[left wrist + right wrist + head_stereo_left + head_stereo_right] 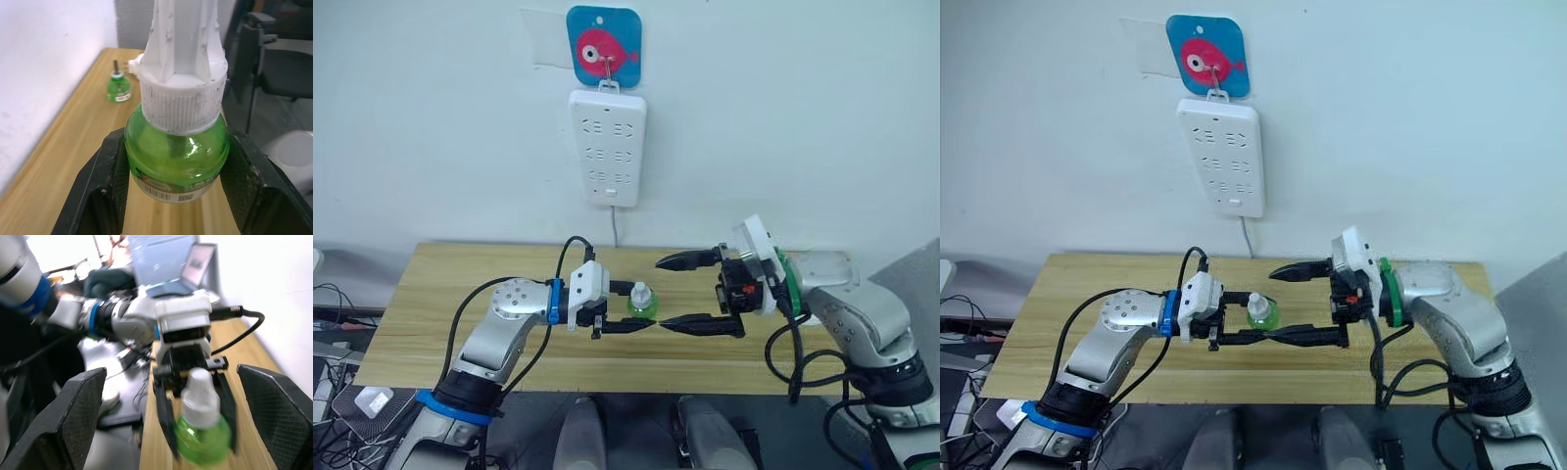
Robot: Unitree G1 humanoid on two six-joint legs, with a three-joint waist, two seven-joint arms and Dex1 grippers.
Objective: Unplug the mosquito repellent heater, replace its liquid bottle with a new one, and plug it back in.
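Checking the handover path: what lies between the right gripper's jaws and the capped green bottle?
Nothing: in the right wrist view the right gripper faces the bottle, held by the left gripper, with the left arm beyond.

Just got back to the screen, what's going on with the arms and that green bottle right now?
The left tool is shut on a capped green liquid bottle, holding it above the wooden table. The right tool faces it with its fingers wide open, just short of the bottle. A second, uncapped green bottle stands further along the table beside a small white part. The power strip on the wall has nothing plugged in.
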